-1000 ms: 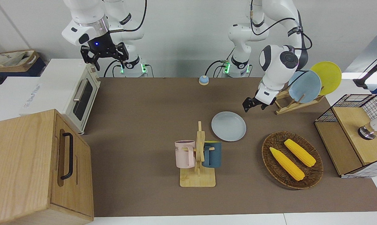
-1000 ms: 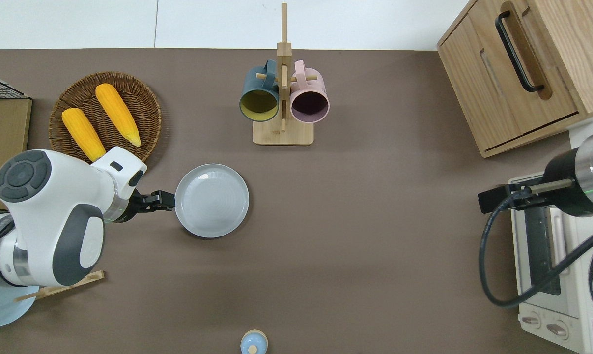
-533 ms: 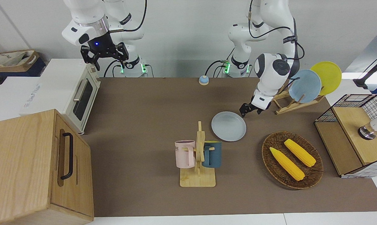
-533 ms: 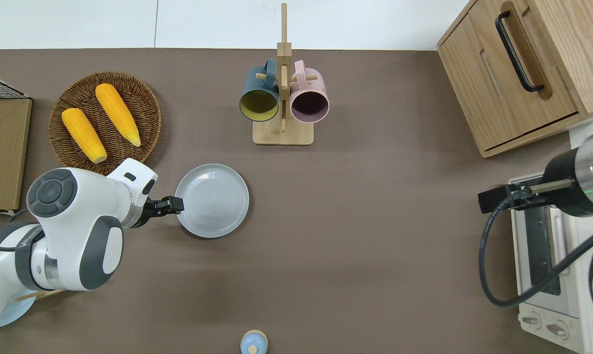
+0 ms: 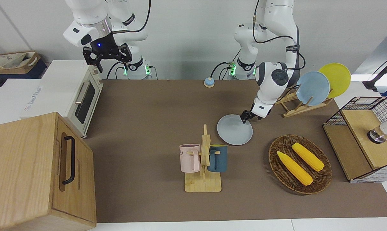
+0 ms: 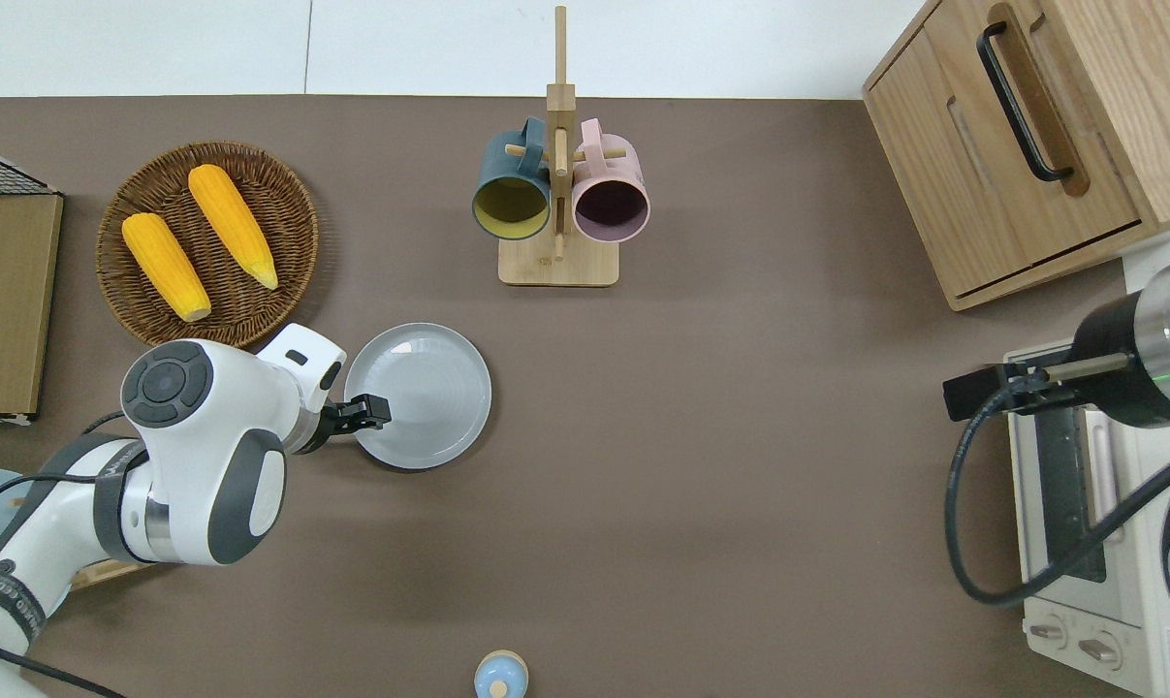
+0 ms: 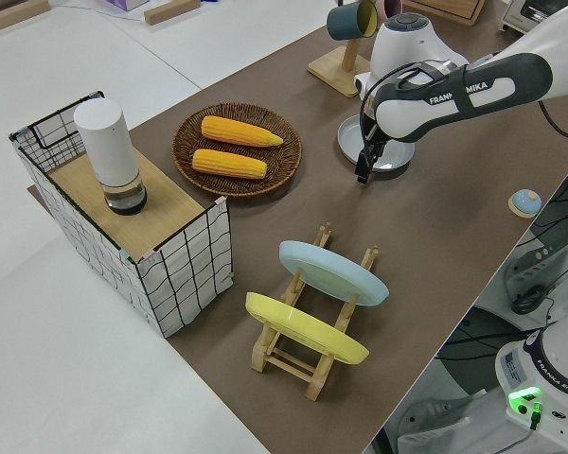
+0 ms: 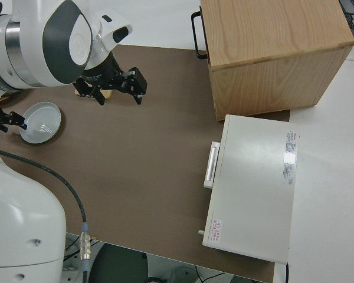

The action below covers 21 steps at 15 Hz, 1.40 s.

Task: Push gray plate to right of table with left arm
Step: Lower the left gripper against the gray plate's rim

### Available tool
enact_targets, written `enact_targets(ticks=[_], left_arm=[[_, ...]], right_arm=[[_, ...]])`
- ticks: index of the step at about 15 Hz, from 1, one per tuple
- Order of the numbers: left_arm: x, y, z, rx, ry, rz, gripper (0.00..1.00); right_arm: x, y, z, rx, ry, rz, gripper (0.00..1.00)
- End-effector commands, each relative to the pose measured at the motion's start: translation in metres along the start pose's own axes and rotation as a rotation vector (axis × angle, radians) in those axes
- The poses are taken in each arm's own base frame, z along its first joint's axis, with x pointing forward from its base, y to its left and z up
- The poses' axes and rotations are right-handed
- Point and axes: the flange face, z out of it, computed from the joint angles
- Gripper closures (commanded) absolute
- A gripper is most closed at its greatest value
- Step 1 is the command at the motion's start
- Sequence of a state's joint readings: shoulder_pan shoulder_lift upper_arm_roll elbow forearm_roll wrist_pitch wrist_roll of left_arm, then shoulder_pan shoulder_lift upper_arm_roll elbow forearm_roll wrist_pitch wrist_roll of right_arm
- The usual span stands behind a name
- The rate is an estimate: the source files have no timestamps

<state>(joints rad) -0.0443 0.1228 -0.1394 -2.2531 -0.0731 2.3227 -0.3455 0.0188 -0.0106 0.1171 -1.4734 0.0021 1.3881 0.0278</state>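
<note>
The gray plate (image 6: pixel 429 388) lies flat on the brown table (image 6: pixel 740 436), between the mug rack and the robots; it also shows in the front view (image 5: pixel 233 132) and the left side view (image 7: pixel 398 156). My left gripper (image 6: pixel 371 412) is open and empty, low over the plate's rim on the side toward the left arm's end of the table, and also shows in the front view (image 5: pixel 244 118). I cannot tell whether it touches the rim. The right arm is parked, its gripper (image 5: pixel 111 64) open and empty.
A mug rack (image 6: pixel 557 194) with two mugs stands farther from the robots than the plate. A wicker basket (image 6: pixel 284 194) holds two corn cobs. A plate rack (image 5: pixel 312 88), a wire crate (image 5: pixel 363 134), a toaster oven (image 5: pixel 81 99), a wooden cabinet (image 5: pixel 36 170) and a bell (image 5: pixel 209 82) line the edges.
The left arm has swung toward the gray plate and lowered; its gripper went from beside the plate to over its rim. The plate has not moved. The right arm is still.
</note>
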Motion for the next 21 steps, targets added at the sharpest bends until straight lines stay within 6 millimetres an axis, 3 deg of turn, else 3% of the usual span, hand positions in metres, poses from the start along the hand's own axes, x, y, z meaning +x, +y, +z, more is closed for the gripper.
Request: enact_targets(ticks=[1,4,6,9,13,14,21], left_arm=[[-0.0015,0.0013,0.0074,-0.005,0.014,-0.026,0.02],[-0.0015,0.0013,0.0082,-0.004,0.013,-0.033,0.08],[-0.0017,0.0021,0.0082,-0.004,0.014,-0.032,0.19],[-0.0018,0.0020,0.0083,-0.004,0.012,-0.032,0.47],[-0.0018,0.0020,0.0091,-0.004,0.011,-0.033,0.96],[-0.0021,0.0027,0.0091,-0.003,0.011,-0.030,1.00],[-0.0020,0.0025,0.0122,-0.002,0.006,-0.034,1.00]], right_arm=[[-0.0037,0.0014,-0.0038,0.009,-0.002,0.003,0.017],[-0.0039,0.0014,-0.0037,0.009,-0.004,0.003,0.017],[-0.0039,0.0022,-0.0037,0.009,-0.004,0.006,0.017],[-0.0039,0.0014,-0.0037,0.009,-0.004,0.005,0.017],[-0.0037,0.0022,-0.0038,0.010,-0.002,0.005,0.017],[-0.0037,0.0014,-0.0038,0.009,-0.002,0.003,0.017],[-0.0037,0.0014,-0.0038,0.009,-0.002,0.005,0.017]])
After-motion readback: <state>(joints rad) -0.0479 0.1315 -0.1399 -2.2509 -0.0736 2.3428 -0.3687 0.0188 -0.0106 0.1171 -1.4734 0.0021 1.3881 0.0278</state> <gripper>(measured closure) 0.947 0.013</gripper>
